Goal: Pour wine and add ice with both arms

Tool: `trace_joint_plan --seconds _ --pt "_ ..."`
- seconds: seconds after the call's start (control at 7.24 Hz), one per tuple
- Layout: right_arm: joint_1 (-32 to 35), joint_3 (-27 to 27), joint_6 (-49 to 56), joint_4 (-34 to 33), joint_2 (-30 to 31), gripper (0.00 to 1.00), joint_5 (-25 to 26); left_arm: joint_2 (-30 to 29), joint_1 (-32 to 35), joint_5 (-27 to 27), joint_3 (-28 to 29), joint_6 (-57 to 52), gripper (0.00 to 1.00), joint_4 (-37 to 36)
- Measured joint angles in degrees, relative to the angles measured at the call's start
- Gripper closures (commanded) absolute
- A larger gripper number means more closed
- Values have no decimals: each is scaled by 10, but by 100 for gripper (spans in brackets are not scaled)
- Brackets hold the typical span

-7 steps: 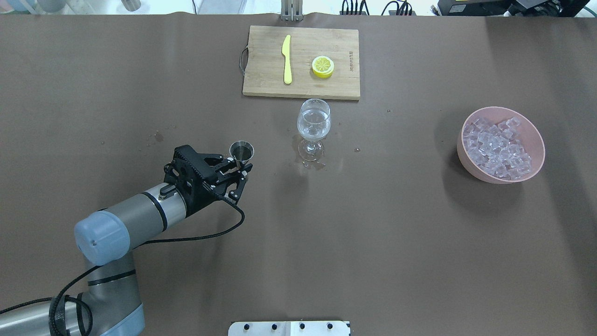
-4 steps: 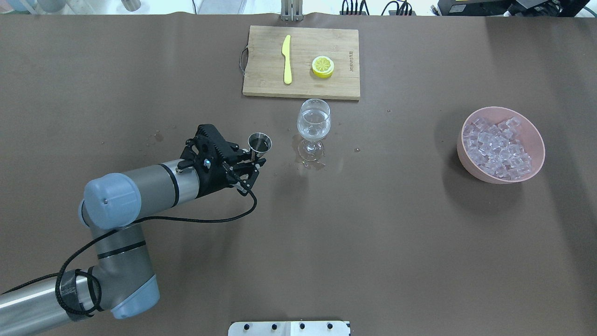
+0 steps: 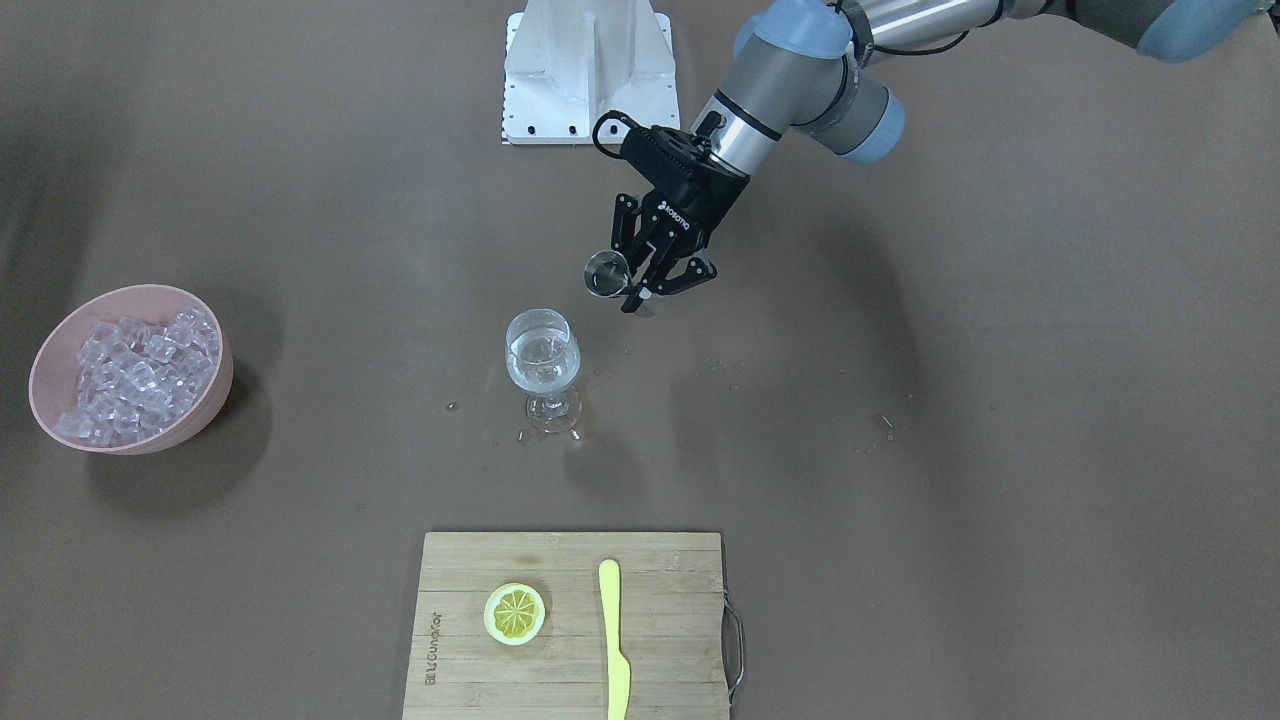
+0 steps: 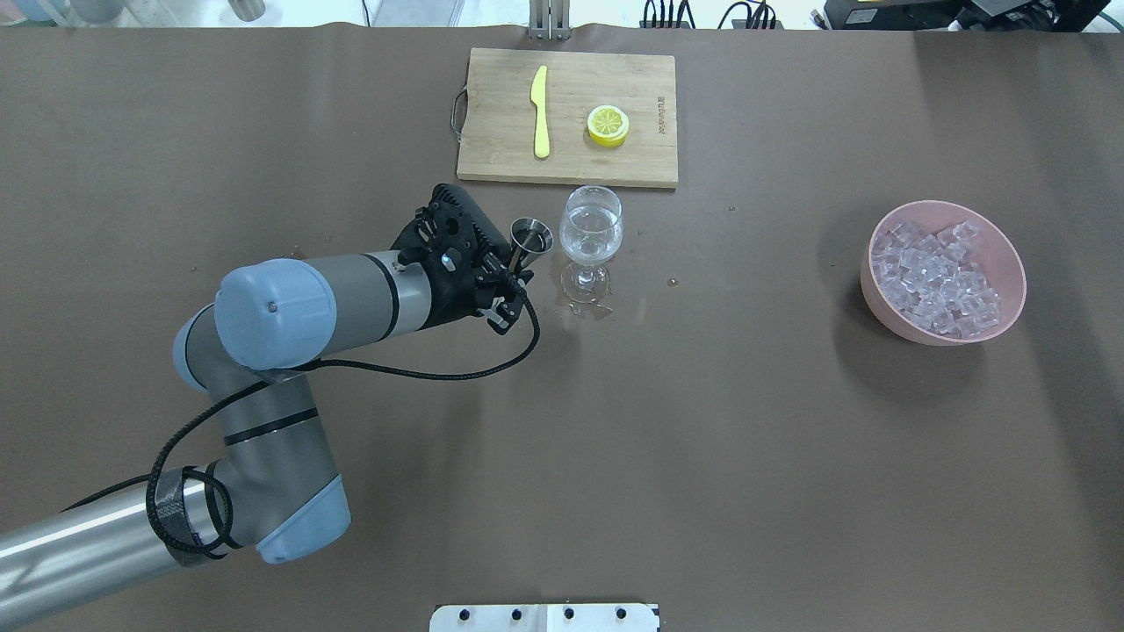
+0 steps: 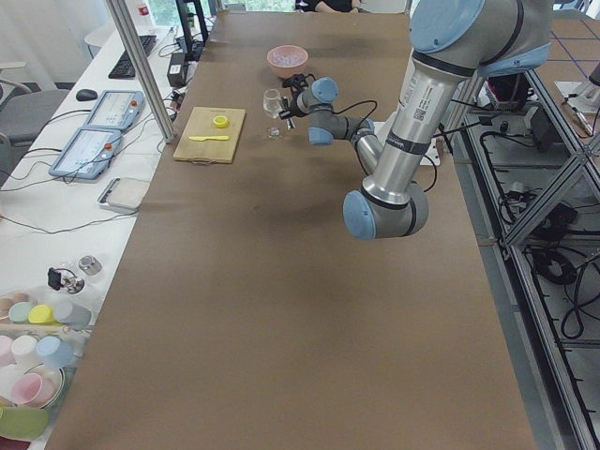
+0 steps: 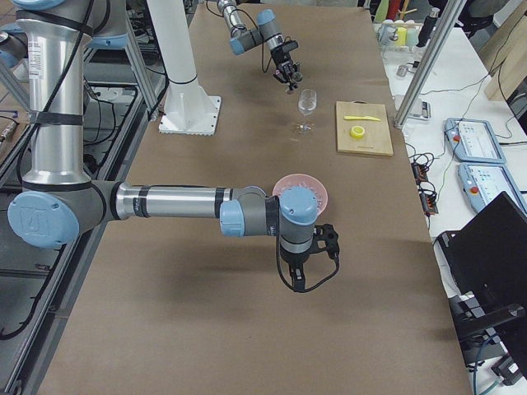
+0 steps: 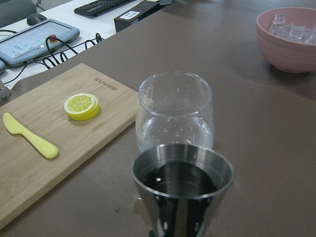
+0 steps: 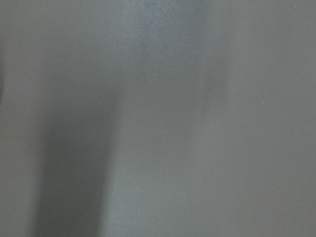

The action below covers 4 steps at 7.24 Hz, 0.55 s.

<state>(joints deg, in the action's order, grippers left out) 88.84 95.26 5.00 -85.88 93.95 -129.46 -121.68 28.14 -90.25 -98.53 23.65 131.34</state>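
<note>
My left gripper (image 4: 516, 266) is shut on the stem of a small steel jigger (image 4: 532, 235), held upright just left of the wine glass (image 4: 591, 233) with its rim near the glass's rim. The jigger (image 7: 182, 182) looks dark and reflective inside. A little clear wine (image 3: 542, 372) sits in the glass bowl. The ice (image 4: 938, 276) fills a pink bowl (image 4: 1010, 254) far to the right. My right gripper (image 6: 323, 240) shows only in the exterior right view, hanging beside the pink bowl, and I cannot tell whether it is open or shut.
A wooden cutting board (image 4: 615, 88) behind the glass carries a yellow knife (image 4: 540, 110) and a lemon slice (image 4: 608, 125). Small wet spots (image 4: 584, 309) lie around the glass foot. A white stand (image 3: 588, 70) is on the robot's side.
My left arm has carried the jigger forward and to the right, from well left of the glass to right beside it. The glass and bowl stayed put.
</note>
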Motion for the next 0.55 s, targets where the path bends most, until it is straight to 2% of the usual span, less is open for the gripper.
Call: trace_joint_plan --seconds 0.55 --pt "0 1 -7 0 -1 0 0 -61 10 -11 -56 -1 100 -214"
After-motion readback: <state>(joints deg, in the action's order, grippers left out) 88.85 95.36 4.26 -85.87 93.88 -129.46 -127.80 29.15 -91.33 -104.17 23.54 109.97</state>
